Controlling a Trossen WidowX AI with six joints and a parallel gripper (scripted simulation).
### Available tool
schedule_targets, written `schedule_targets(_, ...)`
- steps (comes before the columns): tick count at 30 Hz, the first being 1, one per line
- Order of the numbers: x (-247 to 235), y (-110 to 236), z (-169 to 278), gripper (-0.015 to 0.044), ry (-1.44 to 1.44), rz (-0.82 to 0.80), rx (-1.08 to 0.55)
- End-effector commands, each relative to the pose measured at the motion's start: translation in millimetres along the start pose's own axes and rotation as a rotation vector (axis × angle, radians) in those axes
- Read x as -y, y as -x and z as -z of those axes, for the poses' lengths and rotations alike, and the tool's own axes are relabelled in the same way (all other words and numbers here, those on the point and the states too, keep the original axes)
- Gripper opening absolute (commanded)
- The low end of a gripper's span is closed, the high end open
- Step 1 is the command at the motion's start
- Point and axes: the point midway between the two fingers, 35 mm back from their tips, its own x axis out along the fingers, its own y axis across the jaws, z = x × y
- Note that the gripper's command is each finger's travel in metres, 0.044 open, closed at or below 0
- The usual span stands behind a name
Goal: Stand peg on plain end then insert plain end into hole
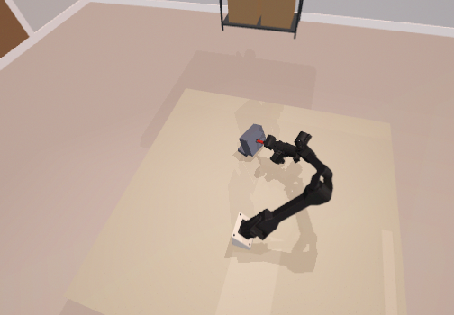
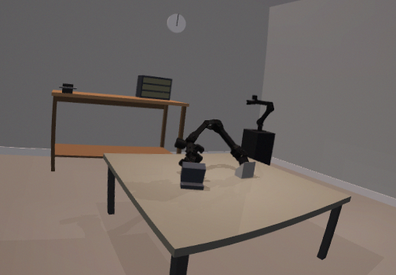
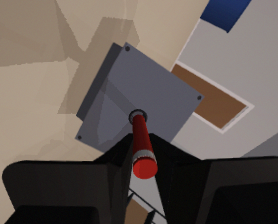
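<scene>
The red peg (image 3: 141, 145) (image 1: 259, 141) is held between my gripper's fingers. Its far end sits in the ringed hole (image 3: 138, 114) in the face of the grey sloped panel (image 3: 155, 90) (image 1: 249, 137) (image 2: 193, 174). The near red end of the peg points at the wrist camera; a white band shows just above it. My gripper (image 3: 140, 138) (image 1: 268, 140) is shut on the peg, right in front of the panel face. In the exterior view the panel shows from its back, and the gripper (image 2: 188, 159) is just behind it, so the peg is hidden.
The panel stands on the beige table (image 1: 171, 203) (image 2: 243, 209). The arm's white base (image 1: 241, 230) (image 2: 245, 170) is bolted near the table's edge. A shelf with boxes (image 1: 261, 7), a wooden bench (image 2: 118, 99) and a second arm on a black stand (image 2: 258, 142) are off the table.
</scene>
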Motion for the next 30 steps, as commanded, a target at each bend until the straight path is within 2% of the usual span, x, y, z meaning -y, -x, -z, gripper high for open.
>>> schedule_targets(1,-0.4,-3.1,-0.7,0.0,-0.004,-0.002,0.001)
schedule_targets(30,-0.8,-23.1,-1.2,0.0,-0.004,-0.002,0.001)
